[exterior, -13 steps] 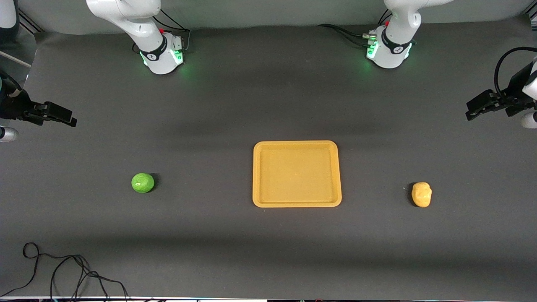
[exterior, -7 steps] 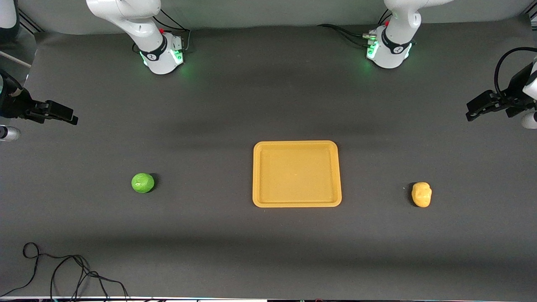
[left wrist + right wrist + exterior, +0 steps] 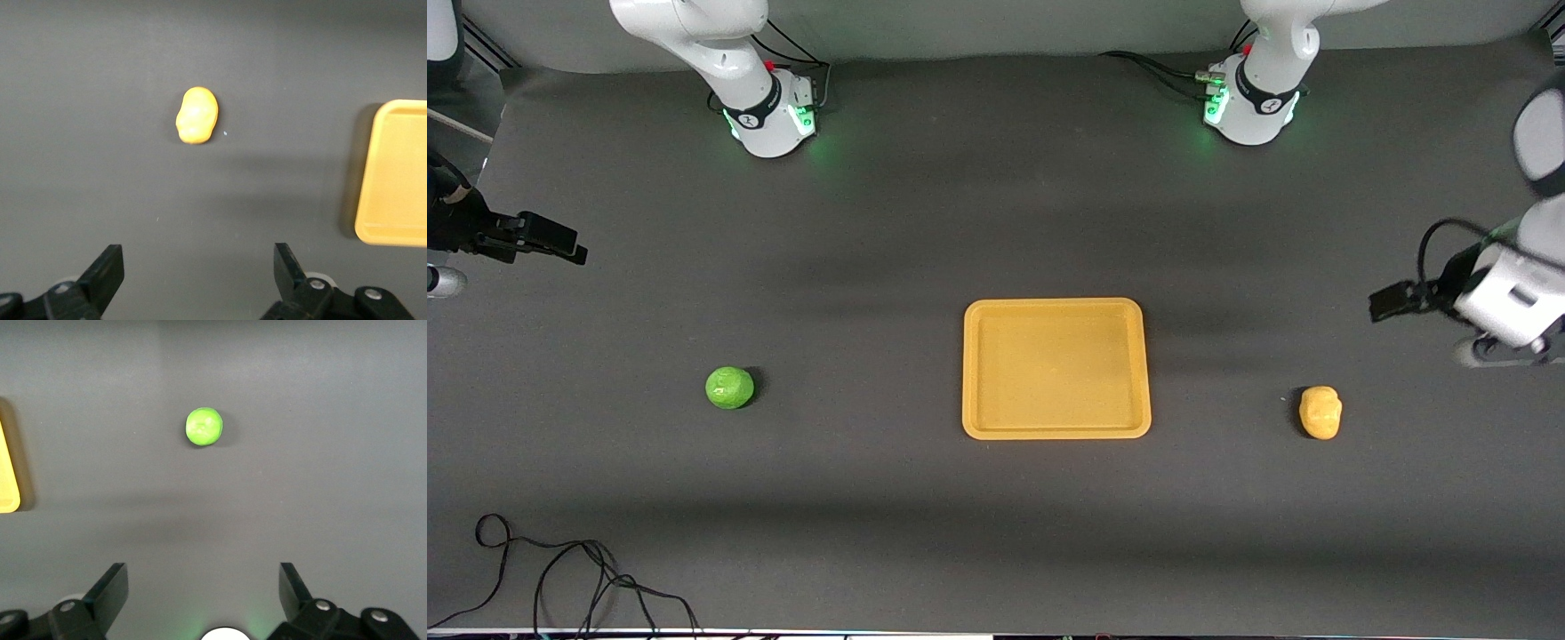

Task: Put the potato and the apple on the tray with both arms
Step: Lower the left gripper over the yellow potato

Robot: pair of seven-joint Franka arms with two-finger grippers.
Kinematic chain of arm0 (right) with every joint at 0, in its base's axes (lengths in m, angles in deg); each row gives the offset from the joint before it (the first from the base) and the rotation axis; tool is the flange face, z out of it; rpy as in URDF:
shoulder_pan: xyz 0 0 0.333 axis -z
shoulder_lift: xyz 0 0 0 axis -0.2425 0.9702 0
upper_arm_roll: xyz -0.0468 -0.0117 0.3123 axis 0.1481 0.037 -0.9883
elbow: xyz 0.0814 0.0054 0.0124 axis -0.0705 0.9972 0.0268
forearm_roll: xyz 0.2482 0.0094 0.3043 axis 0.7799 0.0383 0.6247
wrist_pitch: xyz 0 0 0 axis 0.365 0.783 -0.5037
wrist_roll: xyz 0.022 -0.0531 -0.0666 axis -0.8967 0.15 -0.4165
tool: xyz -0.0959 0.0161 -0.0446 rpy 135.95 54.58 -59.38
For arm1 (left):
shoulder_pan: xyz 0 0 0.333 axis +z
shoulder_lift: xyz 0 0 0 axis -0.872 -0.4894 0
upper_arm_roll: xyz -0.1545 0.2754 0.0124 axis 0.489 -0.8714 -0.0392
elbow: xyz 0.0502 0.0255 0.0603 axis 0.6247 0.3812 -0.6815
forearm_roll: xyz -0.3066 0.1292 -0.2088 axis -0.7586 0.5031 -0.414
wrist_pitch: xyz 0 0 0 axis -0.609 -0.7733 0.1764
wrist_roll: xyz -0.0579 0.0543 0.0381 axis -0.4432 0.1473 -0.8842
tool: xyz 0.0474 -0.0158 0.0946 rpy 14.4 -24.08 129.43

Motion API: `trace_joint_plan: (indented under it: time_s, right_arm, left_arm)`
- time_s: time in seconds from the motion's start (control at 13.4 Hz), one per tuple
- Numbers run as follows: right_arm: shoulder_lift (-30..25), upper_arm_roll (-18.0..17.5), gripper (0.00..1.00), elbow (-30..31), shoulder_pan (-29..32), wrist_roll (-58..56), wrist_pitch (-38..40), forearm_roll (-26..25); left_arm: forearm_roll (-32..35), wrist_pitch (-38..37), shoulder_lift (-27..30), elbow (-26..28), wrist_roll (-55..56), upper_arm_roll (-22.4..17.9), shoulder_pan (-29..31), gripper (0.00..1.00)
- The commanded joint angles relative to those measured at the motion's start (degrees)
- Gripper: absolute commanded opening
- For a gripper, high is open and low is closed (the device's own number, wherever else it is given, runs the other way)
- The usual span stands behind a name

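Observation:
The yellow-orange tray [image 3: 1055,369] lies flat mid-table with nothing on it. Toward the right arm's end sits the green apple [image 3: 729,388]; toward the left arm's end lies the lumpy yellow potato [image 3: 1320,412]. Both rest on the dark mat, apart from the tray. My left gripper [image 3: 1392,302] hangs open over bare mat close to the potato. Its wrist view shows the potato [image 3: 197,115] ahead of the open left gripper [image 3: 198,263], with the tray's [image 3: 397,173] edge to one side. My right gripper [image 3: 560,244] is open over the mat's edge. In its wrist view the apple [image 3: 204,427] lies ahead of the right gripper [image 3: 203,583].
The bases [image 3: 769,116] [image 3: 1249,107] of two other arms stand at the table's edge farthest from the front camera. A loose black cable [image 3: 560,578] coils on the mat nearest the front camera, at the right arm's end.
The left arm has swung in from the table's end toward the potato. The right gripper has barely shifted. Apple, potato and tray have not moved.

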Motion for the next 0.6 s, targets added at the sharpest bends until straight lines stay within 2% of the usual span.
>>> trace_joint_plan:
  time_s: [0.0,0.3,0.52]
  right_arm:
    - [-0.27,0.34,1.00,-0.22,-0.29,-1.47,-0.56,-0.68]
    - [-1.23,0.43,1.00,1.01,-0.55,-1.56,-1.79,-1.03]
    - [-1.76,0.43,1.00,2.06,-0.64,-1.47,-2.67,-1.48]
  left_arm:
    - [1.42,5.84,-7.49,-0.71,-0.54,-0.18,-0.55,1.00]
    - [1.69,17.00,-15.95,0.08,-0.54,-0.27,-0.02,1.00]
    - [4.14,28.33,-19.90,3.85,-0.63,-0.44,0.16,1.00]
